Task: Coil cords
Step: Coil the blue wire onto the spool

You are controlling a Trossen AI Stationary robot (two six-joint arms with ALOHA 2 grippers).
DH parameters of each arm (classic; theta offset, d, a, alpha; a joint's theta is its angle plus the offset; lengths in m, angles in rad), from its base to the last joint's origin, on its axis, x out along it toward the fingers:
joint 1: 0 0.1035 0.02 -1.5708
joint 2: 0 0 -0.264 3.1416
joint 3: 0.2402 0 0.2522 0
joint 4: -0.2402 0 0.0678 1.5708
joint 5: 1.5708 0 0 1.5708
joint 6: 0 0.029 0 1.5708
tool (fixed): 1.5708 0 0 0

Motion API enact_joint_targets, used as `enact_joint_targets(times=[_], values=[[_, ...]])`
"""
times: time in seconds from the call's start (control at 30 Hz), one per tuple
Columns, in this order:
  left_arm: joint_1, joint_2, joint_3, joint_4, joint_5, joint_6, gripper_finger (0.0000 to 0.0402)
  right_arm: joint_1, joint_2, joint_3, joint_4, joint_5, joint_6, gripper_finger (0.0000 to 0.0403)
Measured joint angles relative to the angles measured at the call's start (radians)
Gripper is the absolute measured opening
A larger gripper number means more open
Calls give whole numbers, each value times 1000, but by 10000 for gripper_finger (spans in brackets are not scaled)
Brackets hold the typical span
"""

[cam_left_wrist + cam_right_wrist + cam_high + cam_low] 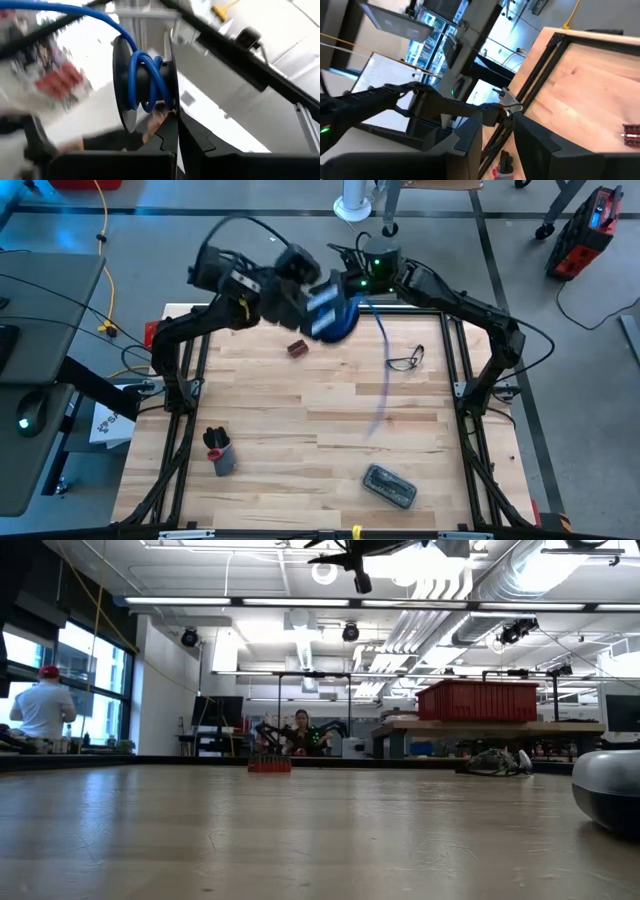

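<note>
High view first: both arms are up over the far edge of the table (300,395), wrists crowded together. The left gripper (322,308) sits right against the black reel (338,320), with its blue-white patch turned towards the camera. The blue cord (384,370) trails off the reel and hangs away from that claw towards the near side, a long loose tail running roughly straight across the boards. The right gripper (352,275) is just beyond the reel, on its far side; the left one is the nearer, in contact. Glasses (405,360) lie just beside the cord's run.

Low view: neither claw shows at table level, so the work is happening in the air. A small red block (269,764) sits far down the table.

Left wrist view: here's the grip. The left fingers (167,137) are clamped tight on the reel's rim, reel directly ahead of them, its hub axis lying crosswise to the fingers. A few turns are on; the free cord leads away off the flange.

Right wrist view: right fingers (470,137) stand about a quarter open, and nothing shows between them. No cord in sight here.

My read: winding hinges on feeding that hanging tail round the crosswise hub. No legible writing or brand anywhere.
</note>
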Motion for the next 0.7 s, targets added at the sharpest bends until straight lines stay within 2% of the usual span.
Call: enact_joint_targets(times=[0.3, 0.5, 0.6, 0.7], values=[[129, -63, 0, 38, -250, 275, 0, -57, -44, 0, -1, -110, -59, 103], [197, -95, 0, 40, -301, 519, 0, -62, -118, 0, -6, -165, -191, 103], [226, -103, 0, 41, -300, 649, 0, -70, -165, 0, 3, -230, -244, 103], [245, -104, 0, 31, -296, 767, 0, -64, -210, 0, 91, -296, -261, 103]])
